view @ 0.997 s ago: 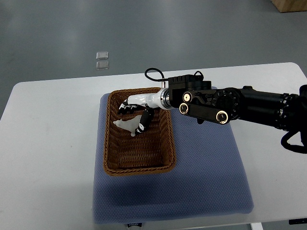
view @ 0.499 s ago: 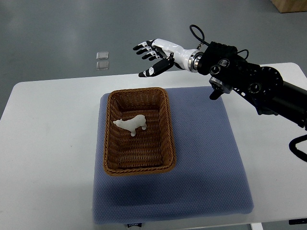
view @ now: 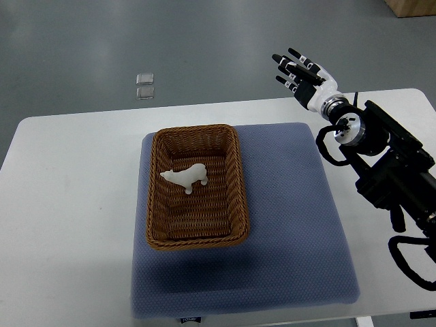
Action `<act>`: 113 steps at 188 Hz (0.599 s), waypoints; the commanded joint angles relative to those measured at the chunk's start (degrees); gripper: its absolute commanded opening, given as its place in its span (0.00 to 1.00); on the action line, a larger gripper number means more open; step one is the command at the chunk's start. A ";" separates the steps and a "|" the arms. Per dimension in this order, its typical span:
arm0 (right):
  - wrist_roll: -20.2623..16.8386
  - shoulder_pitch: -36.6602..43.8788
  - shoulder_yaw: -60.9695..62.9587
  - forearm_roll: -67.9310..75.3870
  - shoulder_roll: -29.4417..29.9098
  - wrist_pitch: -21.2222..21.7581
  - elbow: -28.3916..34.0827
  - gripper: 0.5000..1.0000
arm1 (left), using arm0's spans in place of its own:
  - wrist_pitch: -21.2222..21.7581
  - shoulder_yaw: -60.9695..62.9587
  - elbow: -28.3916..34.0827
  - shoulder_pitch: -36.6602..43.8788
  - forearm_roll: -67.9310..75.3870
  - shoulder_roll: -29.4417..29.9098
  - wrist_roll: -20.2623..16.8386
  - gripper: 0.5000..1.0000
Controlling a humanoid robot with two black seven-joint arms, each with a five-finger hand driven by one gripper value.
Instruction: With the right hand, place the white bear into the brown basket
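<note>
A small white bear stands inside the brown wicker basket, in its upper half. The basket sits on the left part of a blue mat. My right hand is raised far to the upper right of the basket, beyond the table's back edge, fingers spread and holding nothing. Its black arm runs down along the right side of the table. The left arm does not show.
The mat lies on a white table. Two small clear squares lie on the grey floor behind the table. A brown box corner shows at the top right.
My right hand let go of the bear in the basket, lifted out, and swung away to the upper right. The bear stays in the basket.
</note>
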 commanded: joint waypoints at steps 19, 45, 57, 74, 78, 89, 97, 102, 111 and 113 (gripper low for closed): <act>1.75 -0.86 0.38 13.08 -1.58 2.38 -2.04 0.86 | 0.01 0.00 -0.08 0.00 0.09 0.00 0.00 1.00; 3.86 -1.21 1.79 14.49 -1.49 3.26 -2.04 0.86 | 0.01 0.09 -0.08 0.00 0.18 0.00 0.08 1.00; 4.13 -1.65 1.79 14.49 -1.58 5.36 -2.04 0.86 | 0.01 0.09 -0.08 0.00 0.09 0.00 0.00 1.00; 4.30 -3.49 1.87 14.49 -1.58 11.07 -2.04 0.86 | 0.01 0.00 -0.08 0.00 0.09 0.00 0.08 1.00; 4.48 -3.84 1.96 14.49 -1.58 12.31 -2.04 0.86 | 0.01 0.00 -0.08 0.00 0.09 0.00 0.08 1.00; 5.62 -4.98 1.96 14.49 -1.76 15.82 -2.13 0.86 | 0.01 0.00 -0.08 0.00 0.09 0.00 0.08 1.00; 6.67 -5.60 1.96 14.58 -1.67 17.40 -2.13 0.86 | 0.01 0.00 -0.08 0.00 0.09 0.00 0.08 1.00; 7.20 -5.78 1.96 14.49 -1.67 18.02 -2.04 0.86 | 0.01 0.00 -0.08 0.00 0.09 0.00 0.00 1.00; 8.52 -6.30 1.96 14.49 -1.67 19.07 -2.13 0.86 | 0.01 0.00 -0.08 0.00 0.09 0.00 0.08 1.00; 8.69 -6.39 1.96 14.49 -1.67 19.25 -2.13 0.86 | 0.01 -0.09 -0.08 0.00 0.09 0.00 0.08 1.00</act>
